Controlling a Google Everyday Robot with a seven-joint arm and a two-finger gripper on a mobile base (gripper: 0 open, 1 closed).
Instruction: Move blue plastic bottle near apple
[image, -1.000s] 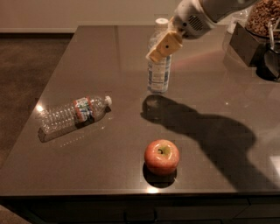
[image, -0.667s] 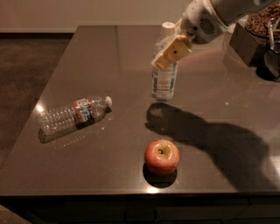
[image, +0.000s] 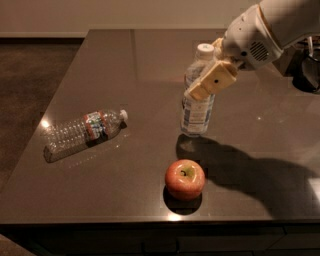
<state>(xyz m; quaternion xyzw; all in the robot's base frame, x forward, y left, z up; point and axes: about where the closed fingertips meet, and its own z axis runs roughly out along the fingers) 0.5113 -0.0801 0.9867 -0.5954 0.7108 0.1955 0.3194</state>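
Observation:
The blue plastic bottle (image: 198, 105) is clear with a pale blue-and-white label and a white cap. It is upright, slightly above the dark table, just behind the apple. My gripper (image: 207, 80) is shut on its upper half; a tan finger pad (image: 212, 81) lies across the front. The white arm reaches in from the upper right. The apple (image: 185, 179) is red with a yellowish-green stem dimple and sits near the table's front edge, a short way in front of the bottle.
A ribbed clear bottle with a red-and-blue label (image: 82, 133) lies on its side at the left. Dark objects (image: 306, 70) stand at the table's far right. The table's front edge (image: 150, 222) is close below the apple.
The gripper has carried the bottle forward and toward the apple; the bottle now hangs much closer to it. The ribbed bottle and the apple have not moved.

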